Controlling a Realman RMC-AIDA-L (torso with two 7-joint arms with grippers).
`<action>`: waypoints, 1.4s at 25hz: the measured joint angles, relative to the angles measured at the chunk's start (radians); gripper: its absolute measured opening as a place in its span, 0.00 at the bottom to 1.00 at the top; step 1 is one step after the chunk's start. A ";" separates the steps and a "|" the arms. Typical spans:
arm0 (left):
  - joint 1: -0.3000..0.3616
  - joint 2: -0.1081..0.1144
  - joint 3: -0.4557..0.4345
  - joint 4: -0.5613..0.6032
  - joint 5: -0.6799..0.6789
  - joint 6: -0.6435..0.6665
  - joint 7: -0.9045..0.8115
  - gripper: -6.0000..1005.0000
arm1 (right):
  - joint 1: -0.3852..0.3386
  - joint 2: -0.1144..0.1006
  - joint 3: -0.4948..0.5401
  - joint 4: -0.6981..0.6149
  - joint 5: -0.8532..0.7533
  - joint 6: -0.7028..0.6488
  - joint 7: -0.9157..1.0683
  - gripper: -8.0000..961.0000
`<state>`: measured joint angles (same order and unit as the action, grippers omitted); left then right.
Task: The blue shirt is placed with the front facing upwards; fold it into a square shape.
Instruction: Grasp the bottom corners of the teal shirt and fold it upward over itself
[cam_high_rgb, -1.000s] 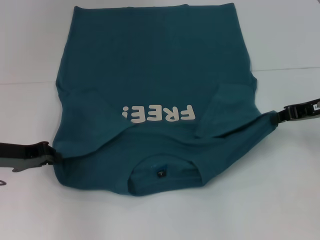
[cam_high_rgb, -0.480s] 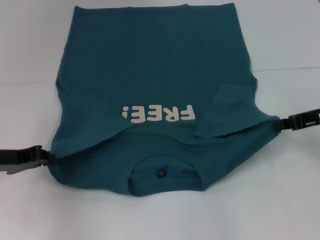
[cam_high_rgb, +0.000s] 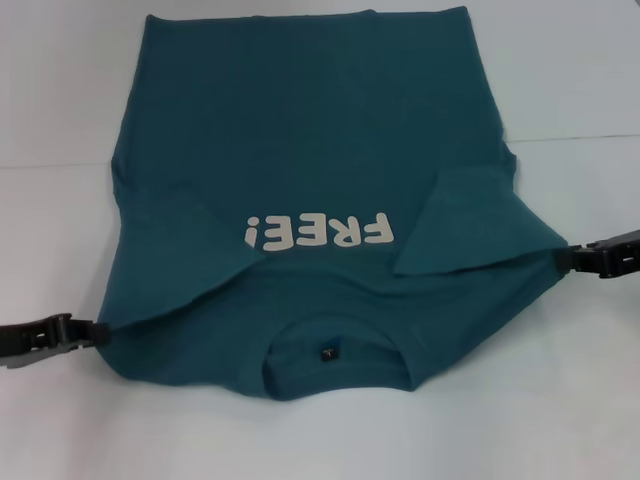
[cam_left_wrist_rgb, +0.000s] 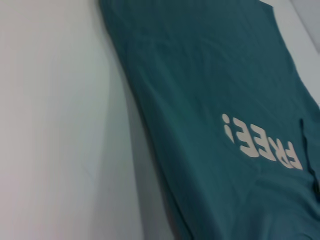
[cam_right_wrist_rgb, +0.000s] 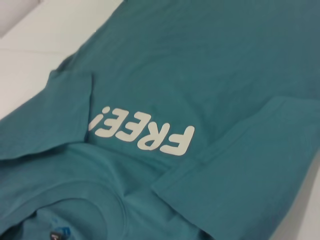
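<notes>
The blue shirt (cam_high_rgb: 320, 160) lies front-up on the table, sleeves folded inward (white "FREE!" showing).

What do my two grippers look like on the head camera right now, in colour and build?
Both are black. The left gripper is a flat, blocky black body with grey edges, narrowing to a short tip. The right gripper is the same dark, angular build with a stepped outline. No cables or readable markings show on either.

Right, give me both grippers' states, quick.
Left gripper: shut on the edge of the large teal-blue cotton T-shirt with white lettering.
Right gripper: shut on the T-shirt's opposite edge.
</notes>
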<state>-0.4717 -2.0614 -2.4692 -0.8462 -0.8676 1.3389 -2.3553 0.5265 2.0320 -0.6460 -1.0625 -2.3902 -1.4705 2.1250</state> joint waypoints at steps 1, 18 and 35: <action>0.004 0.000 -0.001 0.000 -0.006 0.008 0.012 0.07 | -0.009 0.000 0.001 -0.004 0.009 -0.003 -0.004 0.05; 0.027 -0.012 -0.032 0.008 -0.032 0.033 0.120 0.06 | -0.054 0.009 0.046 -0.032 0.054 -0.056 -0.086 0.05; 0.085 -0.026 -0.128 0.068 -0.099 0.145 0.368 0.06 | -0.177 0.031 0.140 -0.011 0.234 -0.187 -0.307 0.05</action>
<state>-0.3863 -2.0879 -2.5970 -0.7781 -0.9663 1.4834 -1.9874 0.3494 2.0628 -0.5063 -1.0733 -2.1565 -1.6577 1.8179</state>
